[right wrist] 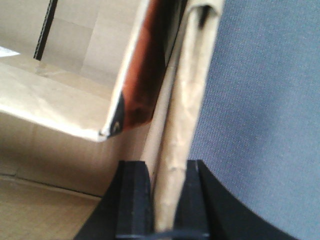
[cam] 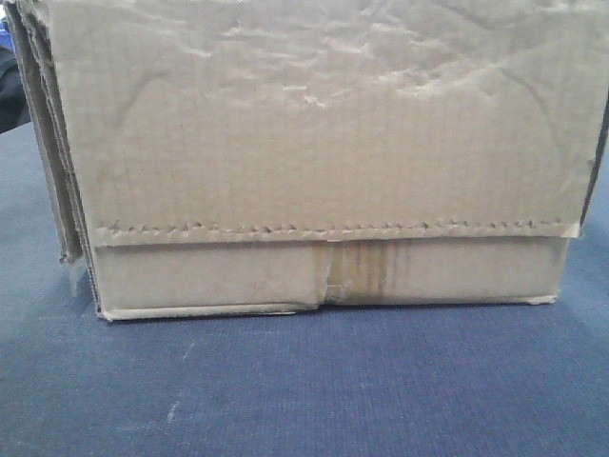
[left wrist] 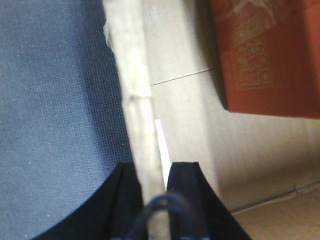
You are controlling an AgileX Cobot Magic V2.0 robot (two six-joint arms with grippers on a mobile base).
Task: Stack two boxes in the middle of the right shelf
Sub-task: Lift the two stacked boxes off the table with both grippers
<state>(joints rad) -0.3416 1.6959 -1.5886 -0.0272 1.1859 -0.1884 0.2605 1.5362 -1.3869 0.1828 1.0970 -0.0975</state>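
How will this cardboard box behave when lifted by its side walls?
The box looks worn and wrinkled, so its walls may flex in the left pincer and right pincer. The orange item inside probably adds weight and might slide if tilted.

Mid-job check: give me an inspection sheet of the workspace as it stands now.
Surface: blue cloth surface, lightly scuffed in front of the box.
Job's things: one cardboard box, wrinkled face, standing on the cloth; second box and shelf not in view.
Clutter: red printed item inside the box.
Grippers: left gripper and right gripper each straddle a box wall and look clamped on it.
Cables: dark loop at the left gripper's base, perhaps a cable.
Surroundings: dark shape at far left; nothing else seen.
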